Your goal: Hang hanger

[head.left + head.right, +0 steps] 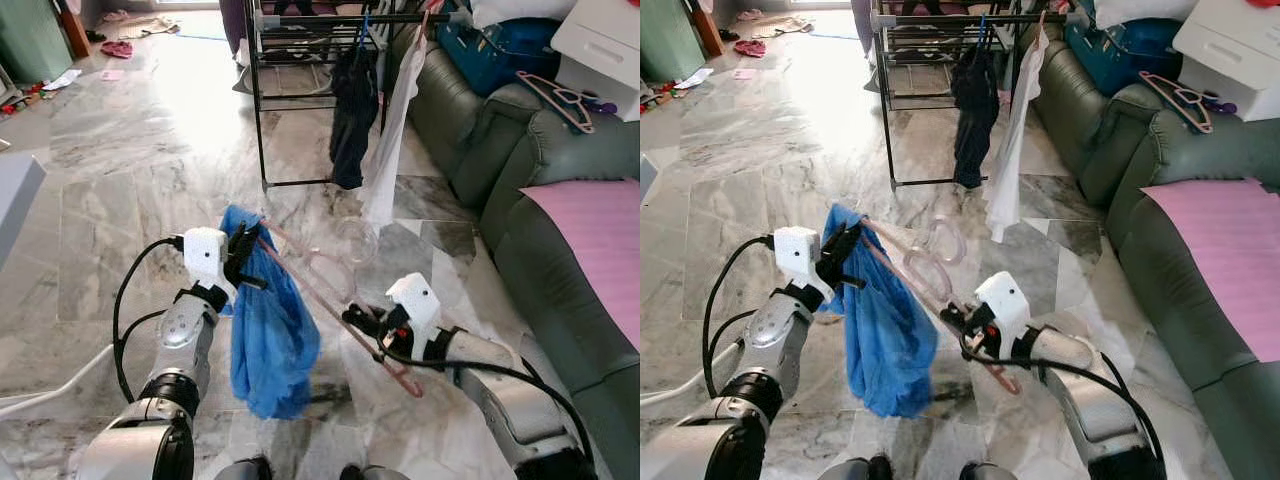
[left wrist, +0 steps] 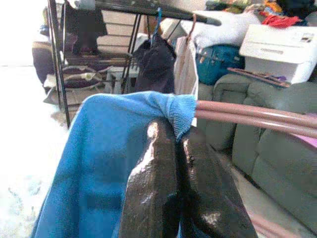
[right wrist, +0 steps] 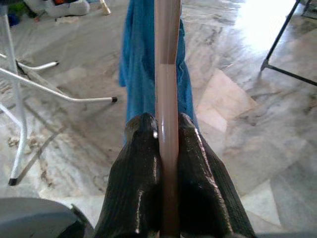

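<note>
Left eye view: pink hanger (image 1: 335, 310) slants from left tool (image 1: 243, 252) to right tool (image 1: 362, 322); right tool clamps it, left tool clamps the blue garment.

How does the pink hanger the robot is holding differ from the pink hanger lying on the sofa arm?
The held hanger is clamped at one end, by the right gripper; the sofa hanger lies loose on the green sofa. The held hanger carries a blue garment; the sofa hanger is bare. The held hanger slants in the air; the sofa hanger rests flat. Both are pink.
</note>
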### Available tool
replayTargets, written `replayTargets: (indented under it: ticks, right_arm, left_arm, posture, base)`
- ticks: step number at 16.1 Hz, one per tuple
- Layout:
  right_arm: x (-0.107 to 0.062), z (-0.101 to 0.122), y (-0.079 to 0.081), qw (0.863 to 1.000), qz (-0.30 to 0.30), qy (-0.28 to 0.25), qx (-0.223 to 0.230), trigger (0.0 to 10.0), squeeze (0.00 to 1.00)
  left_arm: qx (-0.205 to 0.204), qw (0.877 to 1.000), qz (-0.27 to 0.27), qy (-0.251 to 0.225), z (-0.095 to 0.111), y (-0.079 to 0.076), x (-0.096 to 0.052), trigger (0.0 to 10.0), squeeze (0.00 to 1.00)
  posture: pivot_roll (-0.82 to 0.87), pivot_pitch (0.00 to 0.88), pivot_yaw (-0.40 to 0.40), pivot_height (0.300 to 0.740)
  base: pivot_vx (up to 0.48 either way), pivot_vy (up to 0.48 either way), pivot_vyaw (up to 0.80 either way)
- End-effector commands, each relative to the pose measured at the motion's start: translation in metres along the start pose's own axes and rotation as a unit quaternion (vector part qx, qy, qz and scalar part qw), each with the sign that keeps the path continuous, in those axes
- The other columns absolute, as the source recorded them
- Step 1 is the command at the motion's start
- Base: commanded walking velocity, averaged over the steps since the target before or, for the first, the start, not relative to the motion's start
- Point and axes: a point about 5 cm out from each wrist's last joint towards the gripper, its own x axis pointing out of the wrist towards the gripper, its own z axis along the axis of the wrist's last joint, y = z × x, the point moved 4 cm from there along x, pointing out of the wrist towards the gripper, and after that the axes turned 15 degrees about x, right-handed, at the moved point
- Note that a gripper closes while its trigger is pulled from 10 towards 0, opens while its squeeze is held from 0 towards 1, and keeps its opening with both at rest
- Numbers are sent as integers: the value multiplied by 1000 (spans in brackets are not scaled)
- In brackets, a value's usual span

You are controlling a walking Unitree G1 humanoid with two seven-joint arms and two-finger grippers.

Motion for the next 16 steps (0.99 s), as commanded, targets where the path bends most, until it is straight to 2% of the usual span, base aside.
replayTargets:
  ticks: [1,4,8,14,16]
  right_arm:
    - [0,8,-10,999,-27,-18,-4,10000,0]
    - [5,8,-14,999,-38,-22,8,10000,0]
    - [14,10,-18,998,-44,-35,36,10000,0]
    - [18,6,-25,994,-45,-39,92,10000,0]
    - [20,5,-33,991,-59,-42,110,10000,0]
  left_arm:
    - [4,1000,-11,-23,6,-5,-1,0,0]
    - [1,999,-23,-30,5,-12,-5,0,0]
    - [-3,995,-65,-70,19,-28,-1,0,0]
    - [-24,982,-141,-126,38,-53,-4,0,0]
    - [-37,975,-167,-141,43,-62,-7,0,0]
  posture:
    - [-229,113,-25,740]
    - [-222,117,-25,740]
    - [-217,115,-22,740]
    - [-208,116,-26,740]
    - [-203,114,-27,740]
  base:
    - [0,0,0]
    - [0,0,0]
    - [0,0,0]
    - [0,0,0]
    - [0,0,0]
